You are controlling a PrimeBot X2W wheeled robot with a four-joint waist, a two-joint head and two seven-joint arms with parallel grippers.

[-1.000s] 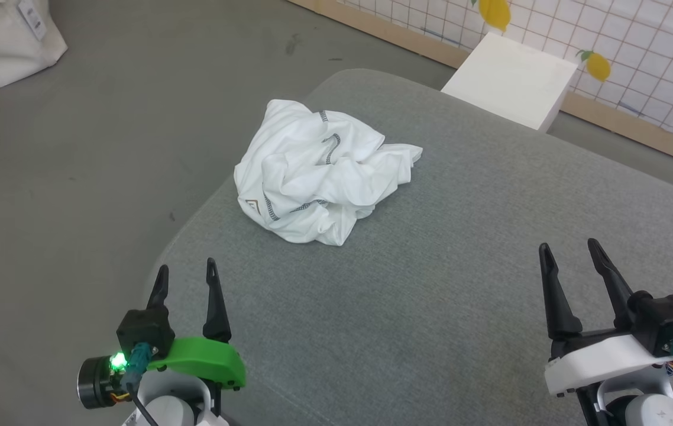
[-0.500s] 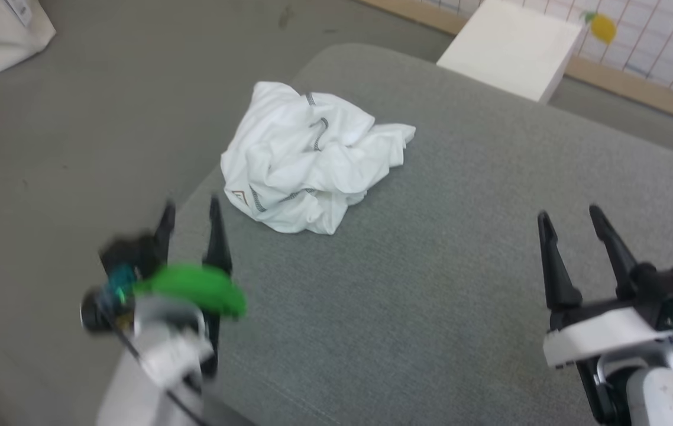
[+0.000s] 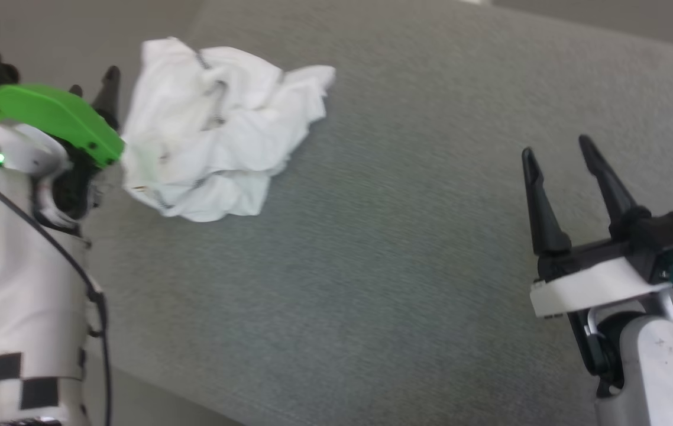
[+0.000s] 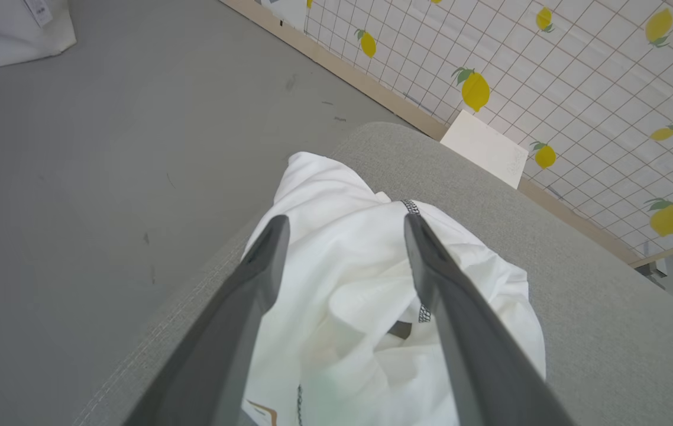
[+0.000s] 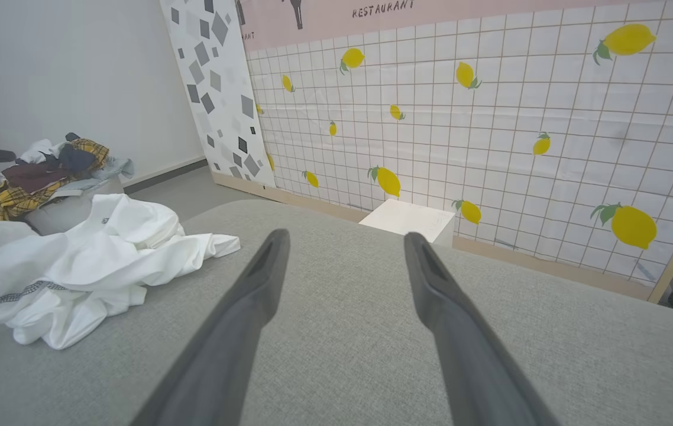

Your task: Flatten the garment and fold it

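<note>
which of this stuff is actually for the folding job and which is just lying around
For the job:
garment, crumpled on the grey cushion
left gripper, open, pointed at it
right gripper, open, apart

Just lying about:
white box
heap of clothes
white bag

We see bright, even light with faint shadows. In our head view the garment (image 3: 218, 130) is motion-blurred; both wrist views are sharp, bowed at the edges.
</note>
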